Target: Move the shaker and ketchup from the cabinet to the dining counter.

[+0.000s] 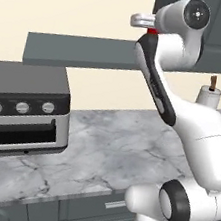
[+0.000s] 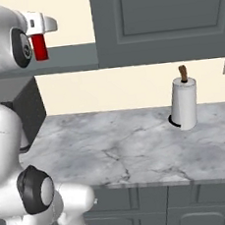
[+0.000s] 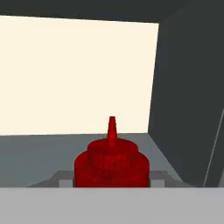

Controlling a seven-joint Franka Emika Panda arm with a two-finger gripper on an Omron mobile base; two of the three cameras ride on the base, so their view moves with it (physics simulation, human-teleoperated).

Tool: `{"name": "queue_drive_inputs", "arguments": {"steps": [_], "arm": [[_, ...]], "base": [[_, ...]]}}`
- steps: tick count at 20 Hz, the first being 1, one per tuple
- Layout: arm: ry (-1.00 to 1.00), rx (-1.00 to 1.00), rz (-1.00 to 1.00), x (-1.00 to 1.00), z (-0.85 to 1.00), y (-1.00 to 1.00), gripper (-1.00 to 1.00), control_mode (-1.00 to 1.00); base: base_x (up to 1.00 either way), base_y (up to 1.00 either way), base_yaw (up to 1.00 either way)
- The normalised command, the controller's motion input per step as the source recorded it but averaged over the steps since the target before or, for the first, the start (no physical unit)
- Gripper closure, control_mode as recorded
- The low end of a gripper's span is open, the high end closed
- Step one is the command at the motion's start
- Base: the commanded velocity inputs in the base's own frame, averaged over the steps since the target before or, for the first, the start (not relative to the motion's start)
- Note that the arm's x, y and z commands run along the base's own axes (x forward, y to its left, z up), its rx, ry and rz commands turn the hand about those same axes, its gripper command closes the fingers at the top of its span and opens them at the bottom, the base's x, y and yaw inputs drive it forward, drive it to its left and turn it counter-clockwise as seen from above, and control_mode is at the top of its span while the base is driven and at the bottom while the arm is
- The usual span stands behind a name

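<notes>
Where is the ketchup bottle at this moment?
The ketchup bottle is between the end effector fingers at the grey cabinet shelf, up above the marble worktop, left of the paper-towel roll in the right base view.

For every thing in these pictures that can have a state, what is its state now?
ketchup: upright, held between the fingers, at the cabinet shelf.
gripper: shut on the ketchup.
cabinet: right door closed, shelf side open.
toaster oven: door closed.
paper-towel roll: upright on the worktop.

Arm hides most of the ketchup [image 2: 40, 47] and hand [image 2: 39, 26]
</notes>
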Motion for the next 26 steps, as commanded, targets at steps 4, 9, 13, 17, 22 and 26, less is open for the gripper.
{"name": "queue_drive_inputs", "arguments": {"steps": [4, 9, 13, 17, 22, 26], "arm": [[0.0, 0.01, 0.03, -1.0, -0.12, -0.18, 1.0, -1.0], [-0.03, 0.05, 0.0, -1.0, -0.45, -0.28, 1.0, -1.0], [-0.02, 0.07, 0.0, -1.0, -0.65, -0.13, 1.0, -1.0], [0.0, 0.04, 0.0, -0.9, -0.64, 0.0, 1.0, -1.0], [0.03, 0.0, 0.0, -0.31, -0.32, 0.04, 1.0, -1.0], [0.02, 0.0, 0.0, -0.06, -0.02, 0.05, 1.0, -1.0]], "base": [[0.0, 0.0, 0.0], [0.0, 0.0, 0.0], [0.0, 0.0, 0.0], [0.0, 0.0, 0.0], [0.0, 0.0, 0.0], [0.0, 0.0, 0.0]]}}
